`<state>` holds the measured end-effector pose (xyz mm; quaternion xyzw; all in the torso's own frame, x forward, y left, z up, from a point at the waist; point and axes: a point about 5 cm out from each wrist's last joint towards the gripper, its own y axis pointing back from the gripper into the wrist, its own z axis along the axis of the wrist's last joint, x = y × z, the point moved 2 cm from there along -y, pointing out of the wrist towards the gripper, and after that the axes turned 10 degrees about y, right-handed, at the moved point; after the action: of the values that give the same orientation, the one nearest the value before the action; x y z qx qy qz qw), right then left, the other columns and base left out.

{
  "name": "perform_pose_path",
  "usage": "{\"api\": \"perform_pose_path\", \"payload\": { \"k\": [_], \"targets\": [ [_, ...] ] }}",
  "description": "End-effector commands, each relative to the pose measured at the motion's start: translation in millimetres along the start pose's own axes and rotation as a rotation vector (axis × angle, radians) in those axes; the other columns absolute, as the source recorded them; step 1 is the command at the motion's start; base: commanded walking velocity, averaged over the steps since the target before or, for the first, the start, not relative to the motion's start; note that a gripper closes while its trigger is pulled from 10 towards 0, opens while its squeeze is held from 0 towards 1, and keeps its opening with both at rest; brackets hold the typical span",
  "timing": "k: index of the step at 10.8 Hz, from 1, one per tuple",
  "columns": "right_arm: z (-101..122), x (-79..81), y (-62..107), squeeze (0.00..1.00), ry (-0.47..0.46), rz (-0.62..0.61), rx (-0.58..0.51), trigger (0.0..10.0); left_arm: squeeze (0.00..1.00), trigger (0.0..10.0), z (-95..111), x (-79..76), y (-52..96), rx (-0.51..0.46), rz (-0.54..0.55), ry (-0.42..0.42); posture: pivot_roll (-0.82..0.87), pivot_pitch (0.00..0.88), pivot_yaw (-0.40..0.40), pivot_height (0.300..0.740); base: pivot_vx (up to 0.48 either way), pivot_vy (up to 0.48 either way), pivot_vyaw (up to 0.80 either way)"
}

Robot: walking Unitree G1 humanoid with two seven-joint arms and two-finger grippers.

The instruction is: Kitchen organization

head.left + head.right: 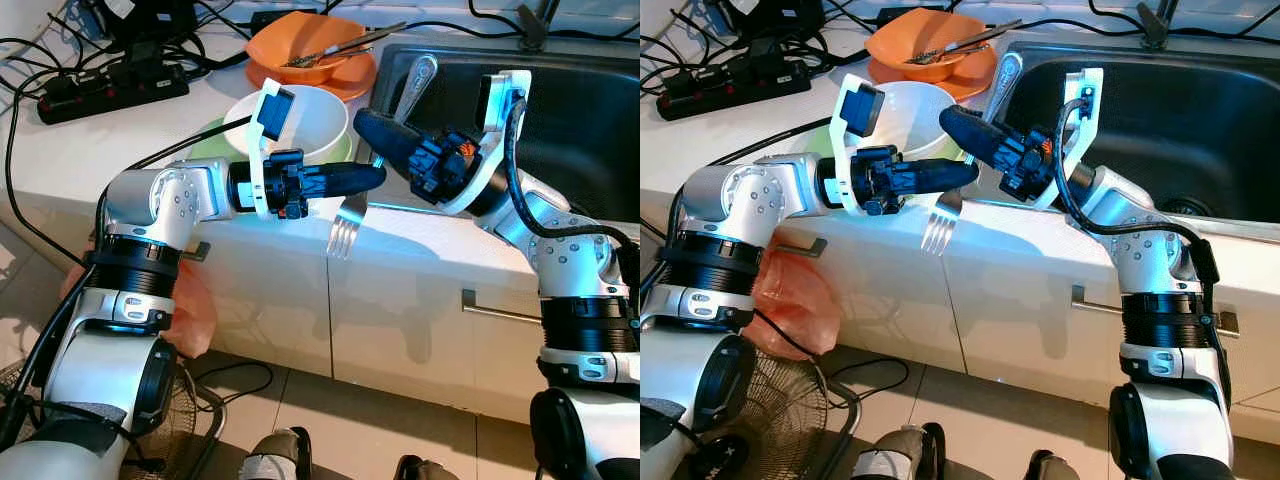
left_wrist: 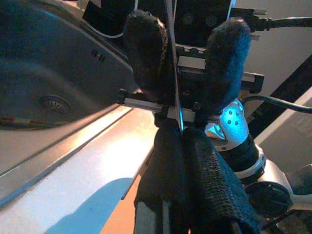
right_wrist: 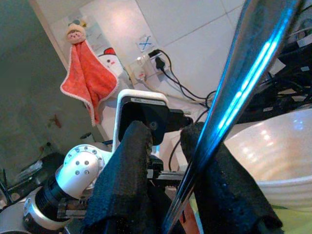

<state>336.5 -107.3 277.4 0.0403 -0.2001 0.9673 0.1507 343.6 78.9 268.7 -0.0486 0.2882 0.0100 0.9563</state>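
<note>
A metal fork (image 1: 343, 232) hangs tines down over the counter's front edge, and its handle (image 1: 418, 78) slants up toward the sink. My left gripper (image 1: 375, 175) reaches in from the left and is shut on the fork near its neck; the left wrist view shows the thin metal pinched between those fingers (image 2: 204, 165). From the right my right gripper (image 1: 362, 120) meets it just above. Its two fingers (image 2: 146, 48) stand apart with the fork's edge between them, so it is open. A white bowl (image 1: 315, 115) sits on a green plate (image 1: 205, 140) right behind the grippers.
An orange bowl (image 1: 300, 45) with utensils stands on an orange plate at the back. The dark sink (image 1: 580, 110) lies to the right. A power strip (image 1: 110, 90) and cables cover the left counter. Below are a drawer handle (image 1: 500, 312), a reddish bag (image 1: 190, 310) and a fan (image 1: 180, 430).
</note>
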Motion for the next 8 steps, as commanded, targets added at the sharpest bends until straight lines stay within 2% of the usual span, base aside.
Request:
{"api": "perform_pose_path", "payload": {
  "k": [1, 8],
  "targets": [
    [1.1, 4.1, -1.6, 0.0, 0.006, 0.033, 0.001, 0.0, 0.0, 0.0, 6.3, -3.4, 3.0, -0.006, 0.006, -0.03, 0.11, 0.127, 0.095, 0.74, 0.0, 0.0, 0.0],
    [-1.3, 1.4, -3.2, 0.0, 0.007, 0.015, 0.0, 0.0, 0.0, 0.0, 2.5, -3.1, 3.8, 0.021, 0.004, -0.055, 0.12, 0.125, 0.095, 0.74, 0.0, 0.0, 0.0]
  ]
}}
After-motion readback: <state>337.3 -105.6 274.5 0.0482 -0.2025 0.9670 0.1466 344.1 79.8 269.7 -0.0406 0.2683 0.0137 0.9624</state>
